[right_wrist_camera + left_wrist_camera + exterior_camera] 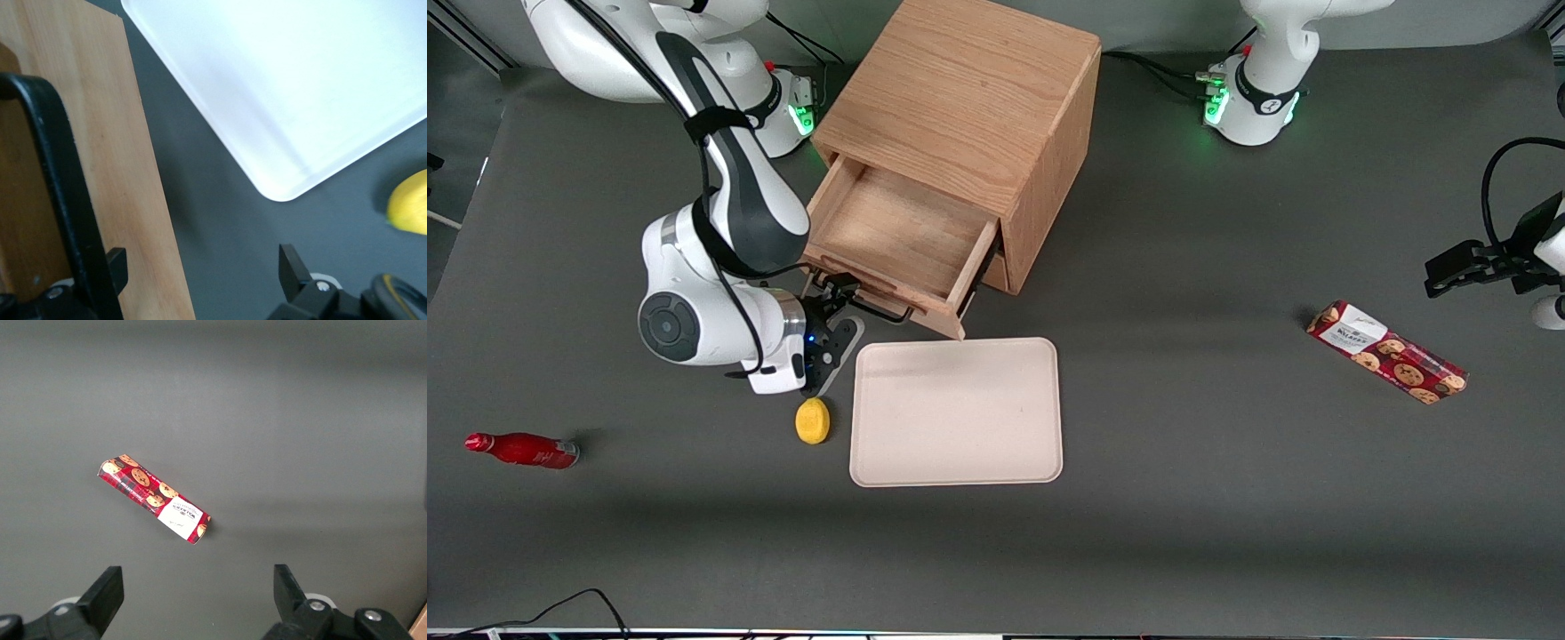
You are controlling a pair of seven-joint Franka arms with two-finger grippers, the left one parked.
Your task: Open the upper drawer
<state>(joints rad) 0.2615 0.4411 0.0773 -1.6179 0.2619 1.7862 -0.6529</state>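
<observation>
The oak cabinet (969,98) stands at the back of the table. Its upper drawer (898,227) is pulled well out and its inside looks empty. The black bar handle (880,307) runs along the drawer front (87,133). My right gripper (843,298) hovers at the working arm's end of that handle, in front of the drawer. In the right wrist view the gripper (203,267) is open, fingers (117,263) wide apart. The handle (60,180) passes right beside one finger and is not clamped. The lower drawer is hidden under the open one.
A beige tray (957,412) (300,80) lies just in front of the open drawer, nearer the front camera. A yellow object (813,420) (410,203) sits beside the tray below my gripper. A red bottle (523,450) lies toward the working arm's end, a cookie packet (1387,351) (155,499) toward the parked arm's.
</observation>
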